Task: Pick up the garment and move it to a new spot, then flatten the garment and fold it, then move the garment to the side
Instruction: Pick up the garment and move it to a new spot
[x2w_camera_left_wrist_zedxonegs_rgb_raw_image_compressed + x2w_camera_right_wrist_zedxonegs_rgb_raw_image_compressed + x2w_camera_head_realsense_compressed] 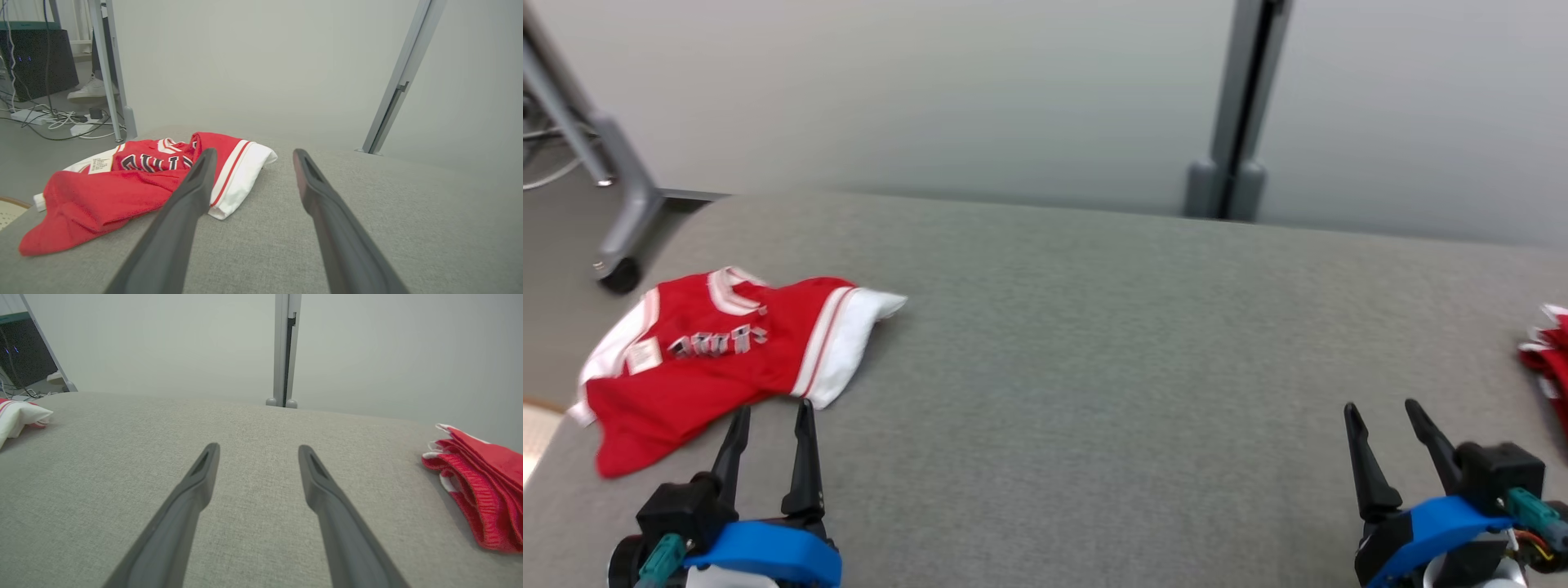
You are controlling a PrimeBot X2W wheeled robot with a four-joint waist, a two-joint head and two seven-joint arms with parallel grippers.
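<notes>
Surface: grey woven-fabric tabletop (1094, 367), with a pale blank wall (931, 82) behind it and a grey metal post (1241, 106) rising past the far edge.

Far left of the top: red jersey-style T-shirt (711, 359), crumpled rather than flat. It has white short sleeves with red-and-white striped trim, and one sleeve pokes right toward the table's middle. Black, white-outlined lettering runs across the chest, partly folded under, with a small white tag beside it. The red lower body is bunched toward the near left corner, close to the table's edge.

Just beside the shirt's near edge is the left gripper (773, 406), its two dark fingers spread and holding nothing. The tips are held above the cloth, not touching it.

Low right, well apart from the shirt, is the right gripper (1380, 404), its fingers likewise spread and empty.

At the far right edge lie folded red shorts (1550, 359) with white trim, near that gripper.
</notes>
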